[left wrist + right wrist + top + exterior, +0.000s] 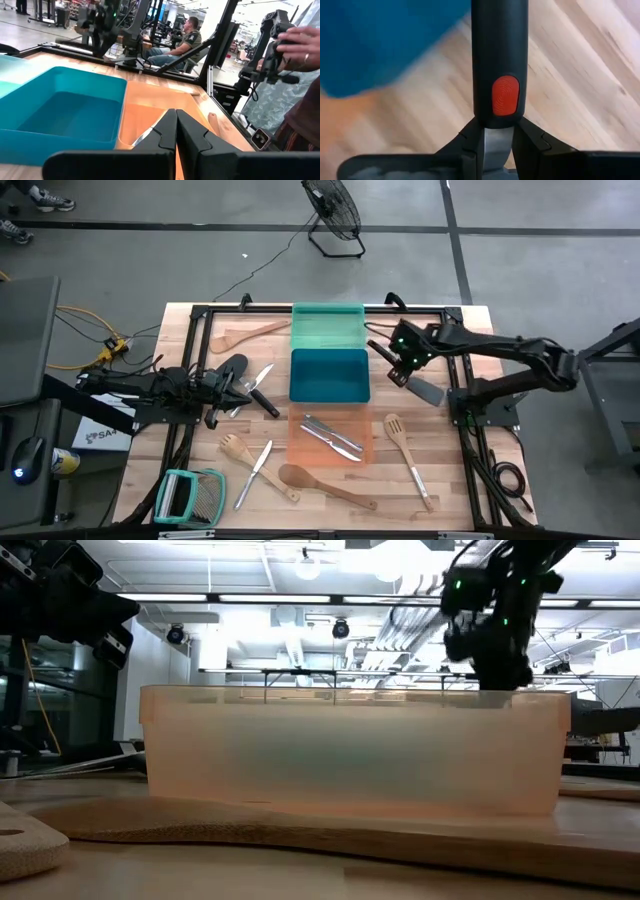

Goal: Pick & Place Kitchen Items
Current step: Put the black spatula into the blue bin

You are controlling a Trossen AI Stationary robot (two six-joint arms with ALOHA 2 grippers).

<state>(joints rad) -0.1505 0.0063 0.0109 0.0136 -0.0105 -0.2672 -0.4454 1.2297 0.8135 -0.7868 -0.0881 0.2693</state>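
black spatula (421, 388), right of centre in the high view beside the blue tray (329, 375), is clamped by its neck in the right gripper (400, 368); carry step, next needs placement over a tray; left gripper (243, 388) closed, empty, at centre-left.

A robotics lab; concrete floor, floor fan (333, 213), metal rig frames, ceiling strip lights (300, 598).

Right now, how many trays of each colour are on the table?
Green tray: 1
Blue tray: 1
Orange tray: 1
Total: 3
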